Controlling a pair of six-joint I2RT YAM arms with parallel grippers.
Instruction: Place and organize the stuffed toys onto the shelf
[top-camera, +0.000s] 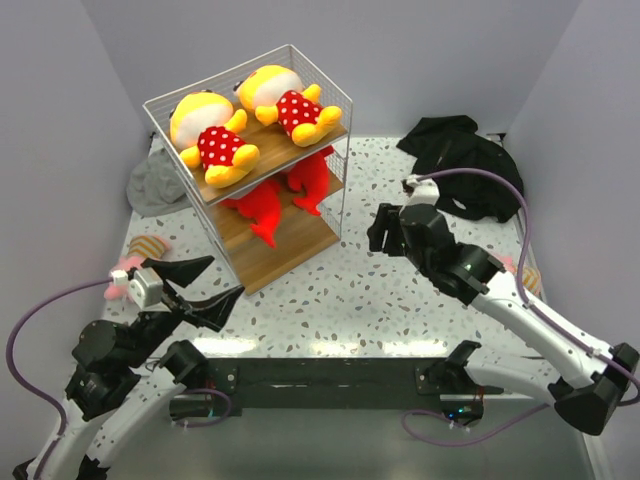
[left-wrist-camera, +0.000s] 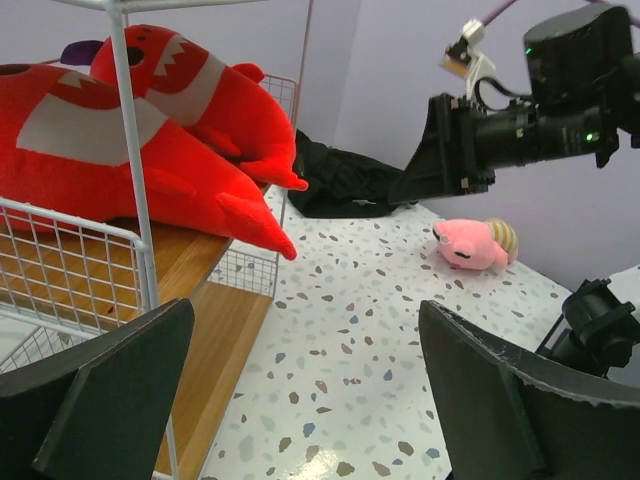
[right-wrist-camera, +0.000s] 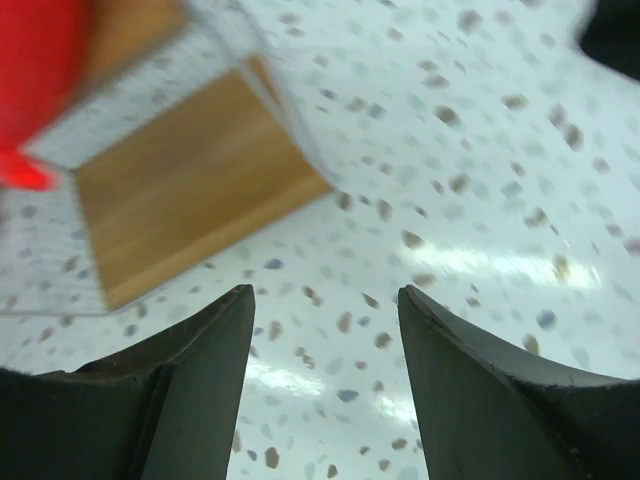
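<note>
Currently left gripper (top-camera: 205, 288) spread wide, empty, high over table (top-camera: 350, 290) just off shelf (top-camera: 290, 245) front corner. Right gripper (right-wrist-camera: 325, 340) likewise open, holding nothing, above table right of shelf. Top board: left yellow doll (top-camera: 205, 135) and right yellow doll (top-camera: 285, 100) side by side. Middle board: near red shark (left-wrist-camera: 130, 160), far red shark (left-wrist-camera: 200, 90), touching. Left pink toy (top-camera: 140, 247) on table behind left gripper; right pink toy (left-wrist-camera: 475, 245) on table beside right arm.

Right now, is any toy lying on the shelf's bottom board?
No, the bottom board is bare; the red sharks lie one board up and the yellow dolls on top.
</note>
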